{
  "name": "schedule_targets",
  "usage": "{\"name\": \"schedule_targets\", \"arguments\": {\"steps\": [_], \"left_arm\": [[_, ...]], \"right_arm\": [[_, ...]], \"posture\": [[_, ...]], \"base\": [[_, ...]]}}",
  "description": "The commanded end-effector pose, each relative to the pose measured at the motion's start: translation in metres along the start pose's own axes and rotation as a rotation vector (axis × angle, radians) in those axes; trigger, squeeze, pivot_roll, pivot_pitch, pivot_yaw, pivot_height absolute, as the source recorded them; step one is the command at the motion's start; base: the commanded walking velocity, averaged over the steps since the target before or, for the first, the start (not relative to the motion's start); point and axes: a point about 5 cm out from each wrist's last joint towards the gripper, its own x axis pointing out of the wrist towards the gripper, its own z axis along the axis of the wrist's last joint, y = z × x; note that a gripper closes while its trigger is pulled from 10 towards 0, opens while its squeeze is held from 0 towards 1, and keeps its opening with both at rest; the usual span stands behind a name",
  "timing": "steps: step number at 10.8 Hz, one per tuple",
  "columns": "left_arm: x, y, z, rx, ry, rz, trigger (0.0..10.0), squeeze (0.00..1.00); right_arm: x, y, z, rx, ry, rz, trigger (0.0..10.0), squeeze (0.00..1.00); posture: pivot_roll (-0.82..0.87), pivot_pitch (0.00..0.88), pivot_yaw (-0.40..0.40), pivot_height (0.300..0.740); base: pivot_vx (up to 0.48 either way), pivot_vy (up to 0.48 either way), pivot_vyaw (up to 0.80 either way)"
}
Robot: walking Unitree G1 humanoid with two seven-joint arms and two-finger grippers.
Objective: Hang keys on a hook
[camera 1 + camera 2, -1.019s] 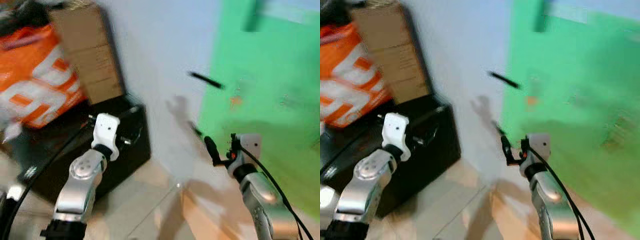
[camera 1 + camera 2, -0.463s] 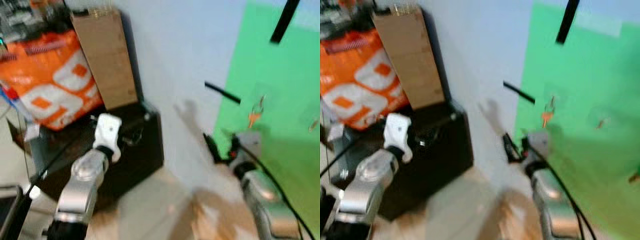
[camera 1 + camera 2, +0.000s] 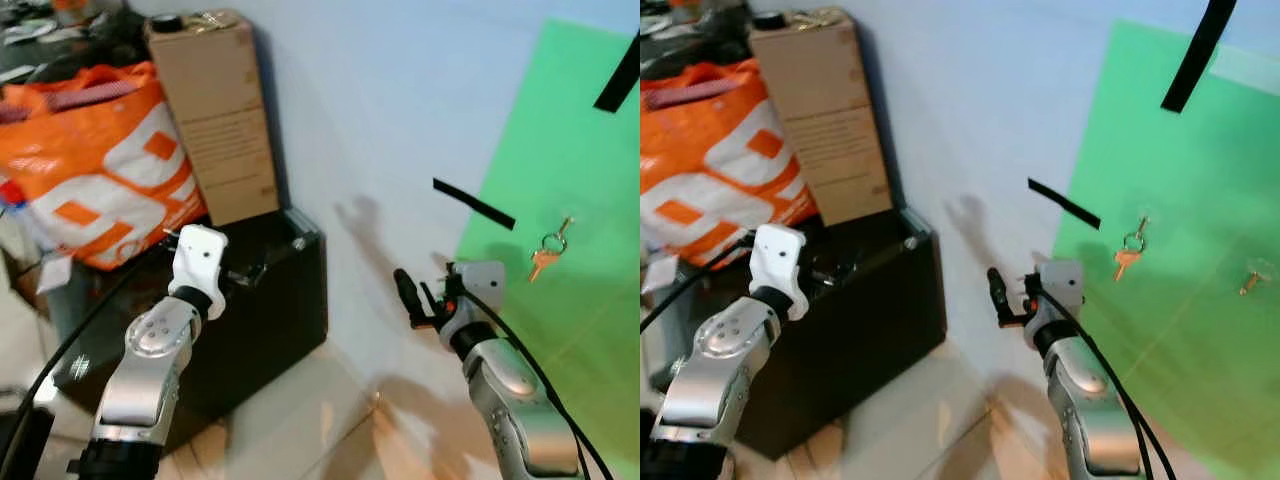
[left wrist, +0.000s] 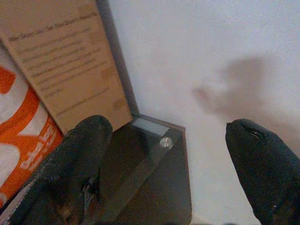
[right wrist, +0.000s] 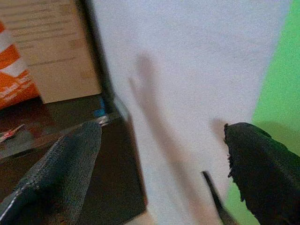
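The right gripper is held up in front of the pale wall, just short of the edge of the green sheet fixed to that wall; its two black fingers are spread wide with nothing between them. The left gripper is raised over the black box-shaped case at the wall's foot, its fingers likewise set well apart and empty.

A small bunch of keys on a metal ring, one with an orange head, is seen hanging on the green sheet, up and to the right of the right gripper and apart from it. The hook itself cannot be made out. A second small hanging item is noted further right on the sheet; too small to identify. Two strips of black tape are seen at the sheet's edge.

A tall brown cardboard box is stood on the black case against the wall, with an orange and white bag just beside it.
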Motion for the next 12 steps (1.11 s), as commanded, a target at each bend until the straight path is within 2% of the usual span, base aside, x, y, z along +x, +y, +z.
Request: {"name": "schedule_targets", "arguments": {"steps": [1,2,6,9,12], "left_arm": [[0.0036,-0.0033,0.0065,0.012,-0.019,-0.012,10.0,0.01],[0.0039,-0.0030,0.0066,0.012,-0.020,-0.011,10.0,0.01],[0.0054,-0.0034,0.0056,0.009,-0.019,-0.009,10.0,0.02],[0.0060,-0.0036,0.0058,0.014,-0.020,-0.014,10.0,0.03],[0.0067,-0.0036,0.0049,0.012,-0.022,-0.010,10.0,0.03]], "right_arm": [[-0.0003,-0.0071,0.0026,-0.016,-0.014,-0.019,10.0,1.00],[-0.0001,-0.0068,0.0026,-0.017,-0.013,-0.012,10.0,1.00],[0.0018,-0.0075,0.0013,-0.022,-0.004,-0.006,10.0,1.00],[0.0014,-0.0079,0.0007,-0.028,0.001,0.000,10.0,1.00],[0.0015,-0.0074,0.0013,-0.047,0.002,0.024,10.0,1.00]], "posture": [[-0.11,0.000,0.069,0.740],[-0.11,0.000,0.067,0.740],[-0.11,0.000,0.059,0.740],[-0.12,0.000,0.062,0.740],[-0.11,0.000,0.056,0.740]], "base": [[0.356,0.000,0.00],[0.360,0.000,0.00],[0.356,0.000,0.67],[0.355,0.000,0.00],[0.355,0.000,0.78]]}}
